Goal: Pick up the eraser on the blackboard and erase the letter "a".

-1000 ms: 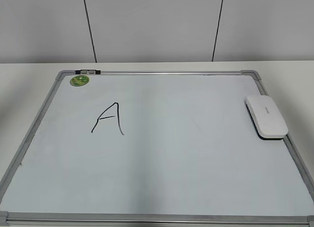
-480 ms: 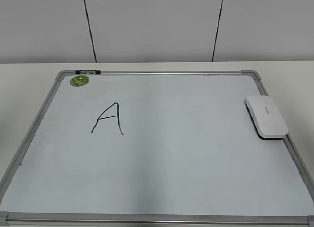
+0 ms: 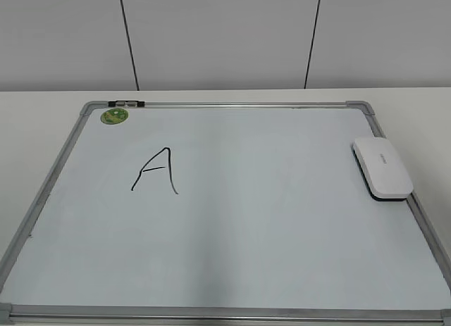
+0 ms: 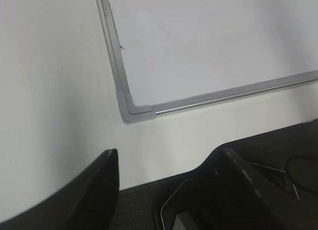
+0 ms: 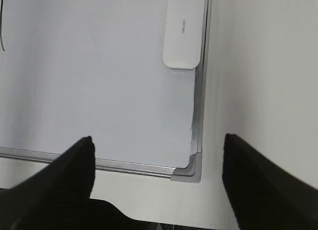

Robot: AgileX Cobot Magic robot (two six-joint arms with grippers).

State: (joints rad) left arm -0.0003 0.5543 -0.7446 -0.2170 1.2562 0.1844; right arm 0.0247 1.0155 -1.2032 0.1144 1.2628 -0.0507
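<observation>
On the blackboard (image 3: 232, 270) lies the eraser (image 3: 382, 167) (both claws spread, empty).

board writing: we read a black capital "A" (image 3: 155, 170) on the blackboard (image 3: 282, 227)
eraser top: small grey lettering on the eraser (image 5: 184, 30), we can't read it

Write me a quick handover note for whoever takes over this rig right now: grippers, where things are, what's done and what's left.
Left gripper: open, empty, off the near left corner of the blackboard.
Right gripper: open, empty, above the near right corner.
Eraser: lies flat at the board's right edge, untouched.
The only letter in view is a black capital "A" on the left half of the board. A green magnet sits at the far left corner.
Done: nothing yet.
Left: grasp the eraser, probably with the right gripper, carry it to the letter, wipe it off.
</observation>
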